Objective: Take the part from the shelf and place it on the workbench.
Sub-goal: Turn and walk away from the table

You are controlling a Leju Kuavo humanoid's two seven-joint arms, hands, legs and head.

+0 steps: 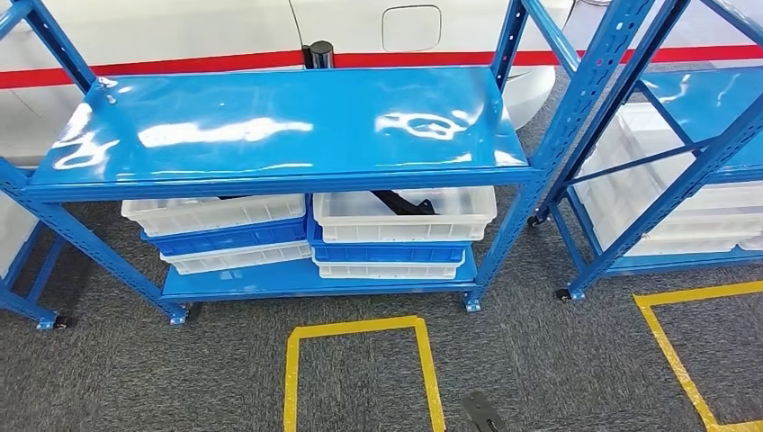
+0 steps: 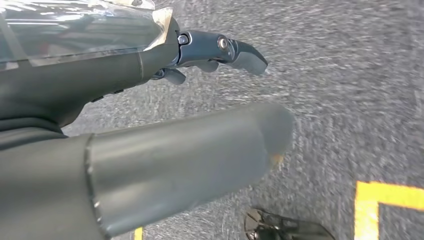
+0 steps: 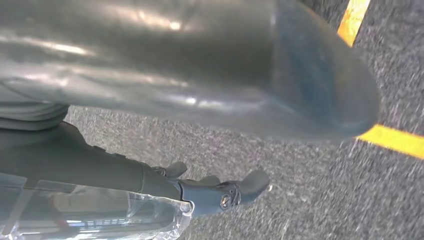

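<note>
A black part (image 1: 401, 202) lies in the upper right white bin (image 1: 405, 220) on the lower level of the blue shelf (image 1: 279, 126). The edge of another dark piece (image 1: 241, 195) peeks from the upper left white bin (image 1: 216, 216). My left hand (image 2: 165, 155) hangs over the grey carpet, thumb and dark fingers (image 2: 225, 50) apart, holding nothing. My right hand (image 3: 190, 60) also hangs above the carpet, fingers (image 3: 225, 192) spread away from the thumb, with nothing in it.
Blue and white bins are stacked under both upper bins. A second blue shelf (image 1: 630, 108) with white bins (image 1: 666, 198) stands to the right. Yellow tape squares (image 1: 355, 328) (image 1: 670, 346) mark the carpet. A white body with a red stripe (image 1: 180, 65) stands behind the shelf.
</note>
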